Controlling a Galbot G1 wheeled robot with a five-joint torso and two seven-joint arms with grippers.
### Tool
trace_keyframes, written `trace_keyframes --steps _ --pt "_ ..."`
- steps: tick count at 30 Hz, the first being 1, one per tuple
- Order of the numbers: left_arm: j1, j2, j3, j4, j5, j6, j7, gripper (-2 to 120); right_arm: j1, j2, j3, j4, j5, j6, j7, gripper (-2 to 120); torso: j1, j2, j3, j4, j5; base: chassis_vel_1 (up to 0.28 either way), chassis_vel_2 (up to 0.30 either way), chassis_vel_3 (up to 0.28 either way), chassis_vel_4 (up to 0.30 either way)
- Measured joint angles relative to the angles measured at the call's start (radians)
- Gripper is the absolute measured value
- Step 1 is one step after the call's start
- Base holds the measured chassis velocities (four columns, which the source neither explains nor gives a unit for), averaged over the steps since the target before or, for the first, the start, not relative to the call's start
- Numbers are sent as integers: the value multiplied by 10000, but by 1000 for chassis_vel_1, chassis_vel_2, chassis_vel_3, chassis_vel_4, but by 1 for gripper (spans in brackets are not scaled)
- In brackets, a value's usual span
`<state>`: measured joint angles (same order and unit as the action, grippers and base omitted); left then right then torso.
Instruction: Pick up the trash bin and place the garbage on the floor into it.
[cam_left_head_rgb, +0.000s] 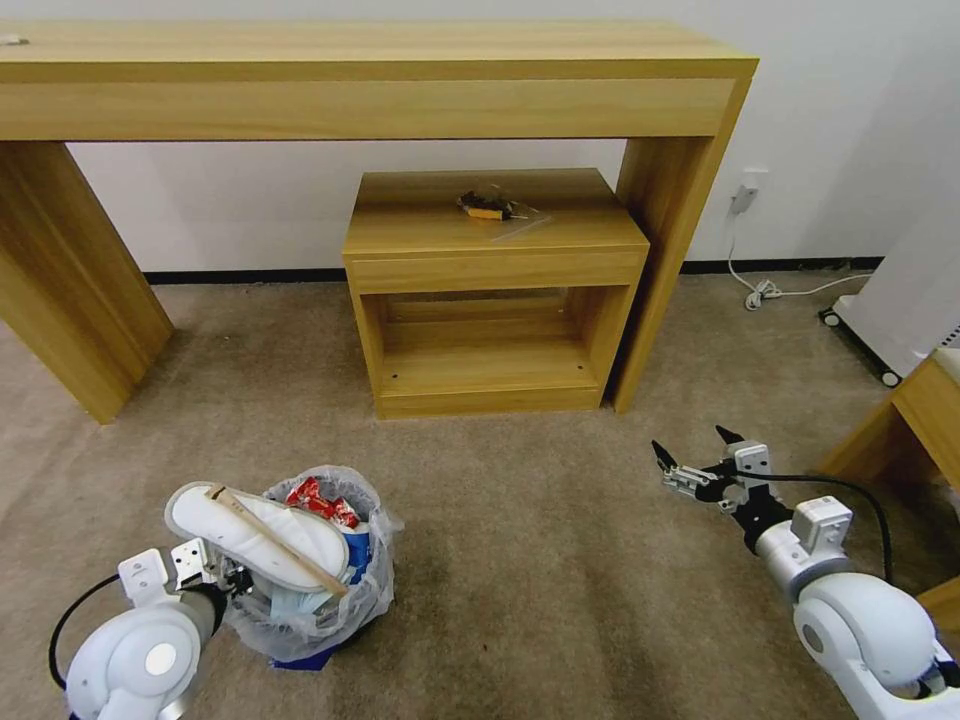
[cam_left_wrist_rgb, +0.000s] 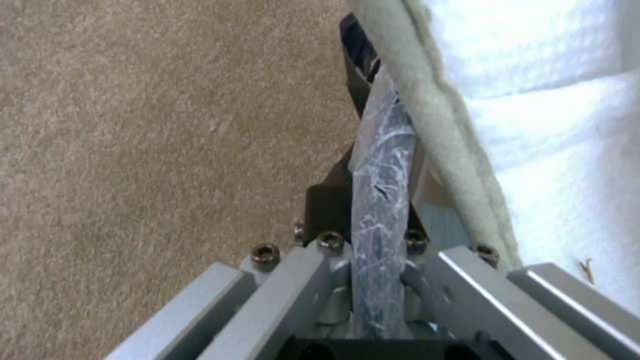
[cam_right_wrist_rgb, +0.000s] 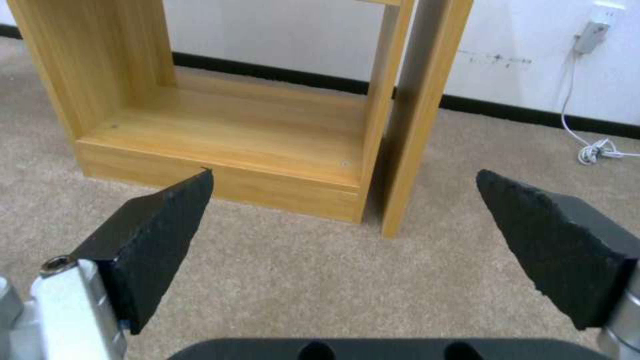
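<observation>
Beige floor (cam_left_head_rgb: 520, 560) looks bare of litter; left gripper (cam_left_head_rgb: 215, 572) pinches the full trash bin (cam_left_head_rgb: 310, 560) rim at nine o'clock; right gripper (cam_left_head_rgb: 700, 460) hangs wide, empty, well apart at three o'clock.

The trash bin (cam_left_head_rgb: 335, 610) is sitting upright on the beige carpet floor (cam_left_head_rgb: 540, 560), its translucent white bag liner bulging around the rim. It is brimming over: a white slipper (cam_left_head_rgb: 262, 545) is lying tilted across the top, a wooden stick (cam_left_head_rgb: 275, 538) is resting along it, a red snack packet (cam_left_head_rgb: 322, 500) is poking up behind, and a blue cup (cam_left_head_rgb: 358, 553) is peeking beside it.
</observation>
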<state>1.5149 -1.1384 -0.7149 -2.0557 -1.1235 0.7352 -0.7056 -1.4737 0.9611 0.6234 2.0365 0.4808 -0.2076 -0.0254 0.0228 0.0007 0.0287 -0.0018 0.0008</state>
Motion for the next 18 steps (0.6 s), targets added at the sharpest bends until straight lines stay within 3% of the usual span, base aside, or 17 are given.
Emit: trace_keyframes --steps 8,18 --pt "-72 130 28 132 4 0 69 0 155 81 -128 -68 14 -52 38 100 0 0 1 0 -4 0 0 0 0" --pt "-160 291 -69 181 58 2 179 37 316 293 -431 -240 -32 -76 79 100 1 -1 3 -2 -9 0 0 0 0"
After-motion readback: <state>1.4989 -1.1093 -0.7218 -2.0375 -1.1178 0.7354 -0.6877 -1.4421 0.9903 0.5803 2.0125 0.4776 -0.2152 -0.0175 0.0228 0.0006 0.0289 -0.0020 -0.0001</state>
